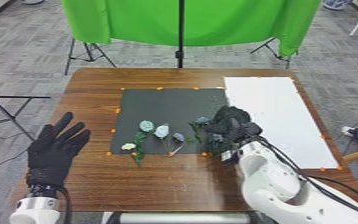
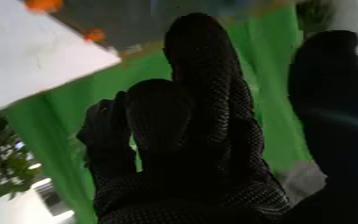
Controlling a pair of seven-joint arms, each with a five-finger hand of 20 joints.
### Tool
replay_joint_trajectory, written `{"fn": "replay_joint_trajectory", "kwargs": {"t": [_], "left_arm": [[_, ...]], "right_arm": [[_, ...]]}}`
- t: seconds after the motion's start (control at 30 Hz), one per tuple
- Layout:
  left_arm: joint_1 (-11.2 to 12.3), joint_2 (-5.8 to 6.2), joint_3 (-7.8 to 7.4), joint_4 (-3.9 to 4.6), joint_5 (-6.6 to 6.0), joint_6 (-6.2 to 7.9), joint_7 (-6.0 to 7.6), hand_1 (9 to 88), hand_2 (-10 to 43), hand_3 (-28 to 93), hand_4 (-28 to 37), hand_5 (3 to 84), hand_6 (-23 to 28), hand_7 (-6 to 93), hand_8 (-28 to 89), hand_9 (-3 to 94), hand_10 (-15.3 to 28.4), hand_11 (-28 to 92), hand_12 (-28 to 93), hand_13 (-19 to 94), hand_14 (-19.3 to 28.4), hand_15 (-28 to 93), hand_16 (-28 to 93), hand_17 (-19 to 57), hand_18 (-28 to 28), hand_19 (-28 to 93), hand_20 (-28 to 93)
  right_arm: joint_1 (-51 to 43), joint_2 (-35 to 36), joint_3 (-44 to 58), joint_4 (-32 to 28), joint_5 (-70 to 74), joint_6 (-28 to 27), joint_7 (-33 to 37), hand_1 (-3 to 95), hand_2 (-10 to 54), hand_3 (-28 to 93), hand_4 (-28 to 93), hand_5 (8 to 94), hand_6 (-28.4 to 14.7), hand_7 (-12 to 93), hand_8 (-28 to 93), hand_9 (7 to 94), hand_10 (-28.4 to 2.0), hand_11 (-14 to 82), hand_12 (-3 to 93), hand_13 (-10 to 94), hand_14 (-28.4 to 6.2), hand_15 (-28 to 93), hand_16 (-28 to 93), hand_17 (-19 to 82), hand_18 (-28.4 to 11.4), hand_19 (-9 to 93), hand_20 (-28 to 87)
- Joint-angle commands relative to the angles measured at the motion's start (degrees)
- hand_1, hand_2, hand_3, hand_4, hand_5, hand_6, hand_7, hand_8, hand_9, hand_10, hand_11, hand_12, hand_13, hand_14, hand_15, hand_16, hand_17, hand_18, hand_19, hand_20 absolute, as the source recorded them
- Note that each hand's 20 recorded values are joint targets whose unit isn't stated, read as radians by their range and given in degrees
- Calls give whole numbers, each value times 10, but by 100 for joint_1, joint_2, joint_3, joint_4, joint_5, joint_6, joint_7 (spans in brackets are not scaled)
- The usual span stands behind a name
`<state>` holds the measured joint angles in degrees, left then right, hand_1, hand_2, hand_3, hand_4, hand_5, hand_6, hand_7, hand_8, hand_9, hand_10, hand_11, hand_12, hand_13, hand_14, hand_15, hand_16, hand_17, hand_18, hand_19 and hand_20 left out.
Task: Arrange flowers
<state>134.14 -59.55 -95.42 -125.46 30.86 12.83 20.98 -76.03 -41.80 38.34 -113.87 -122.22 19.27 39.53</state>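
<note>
Your flowers [image 1: 147,126] lie on the dark mat [image 1: 162,105], heads pale blue, cream and dusky purple, one leafy stem crossing its near edge. Your right hand [image 1: 232,122], fingers loosely extended, covers part of the mat's right side; what's underneath, you can't tell. Your left hand [image 1: 51,156] spreads open left of the mat.

flowers [image 1: 161,131] on a dark mat [image 1: 171,104], right hand [image 1: 232,124] near them, left hand [image 1: 51,157] with fingers spread

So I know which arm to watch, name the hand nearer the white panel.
Right: the right hand is at the left edge of the white panel; the left hand is by the left edge of the table.
</note>
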Motion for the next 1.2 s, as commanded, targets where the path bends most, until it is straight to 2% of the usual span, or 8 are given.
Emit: {"fn": "replay_joint_trajectory", "kwargs": {"t": [0.03,0.13,0.27,0.3,0.43,0.73,0.87,1.2], "left_arm": [[-5,223,295,393,-367,25,780,178,116,729,-283,397,55,102,-99,350,200,244,104,240,284,532,-98,-98,280,590,59],[30,144,256,457,-264,-60,837,170,98,728,-283,395,26,96,-101,351,189,235,102,243,279,526,-96,-98,279,579,59],[75,129,240,496,-424,-36,1030,156,85,732,-283,372,16,99,-102,353,184,225,103,247,277,518,-90,-97,280,568,63],[79,52,181,504,-357,-64,926,151,83,735,-283,365,15,102,-103,354,184,224,104,247,277,516,-87,-97,280,565,67],[54,-13,156,541,-355,-88,924,143,84,738,-283,355,13,106,-106,354,182,220,106,250,276,511,-83,-96,280,558,75],[9,-278,73,602,-70,-248,535,132,89,740,-283,341,9,111,-110,356,178,210,109,253,276,500,-76,-90,277,557,103],[23,-345,42,615,102,-222,429,128,87,747,-283,341,9,112,-111,356,177,209,111,253,276,498,-73,-88,277,559,118],[-64,-393,-19,637,171,-358,301,140,77,763,-283,355,31,111,-107,356,180,215,117,251,274,495,-69,-88,278,550,141]], "right_arm": [[-1032,119,2207,-643,2510,-10,-609,284,-83,736,-283,664,-5,138,-120,758,-124,354,173,629,-113,737,178,208,-232,814,500],[-1605,-158,3428,-652,4684,-706,-1177,263,-65,753,-283,612,-8,144,-123,664,-139,304,155,541,-129,685,133,152,-221,726,463],[-2023,-298,4053,-431,6358,-860,-2069,243,-32,762,-283,513,-13,139,-123,549,-169,246,139,422,-163,610,82,63,-226,605,383],[-2146,-313,4137,-436,6493,-809,-2169,237,-22,758,-283,504,-12,138,-123,532,-168,232,136,405,-169,584,75,50,-226,584,362],[-2444,-498,4399,-323,7223,-846,-2588,205,15,751,-283,484,0,128,-120,503,-167,188,131,369,-186,496,78,28,-228,547,296],[-2738,-850,4392,-170,7395,-379,-3414,184,32,743,-283,454,37,120,-118,482,-152,137,132,340,-192,409,107,4,-230,514,255],[-2824,-948,4449,-141,7299,-255,-3543,185,33,743,-283,453,45,124,-119,483,-148,135,135,340,-191,403,116,3,-231,513,253],[-2854,-921,4480,-60,7493,-254,-3665,173,31,742,-283,458,47,133,-125,493,-145,146,136,348,-185,417,127,-1,-232,515,254]]}}
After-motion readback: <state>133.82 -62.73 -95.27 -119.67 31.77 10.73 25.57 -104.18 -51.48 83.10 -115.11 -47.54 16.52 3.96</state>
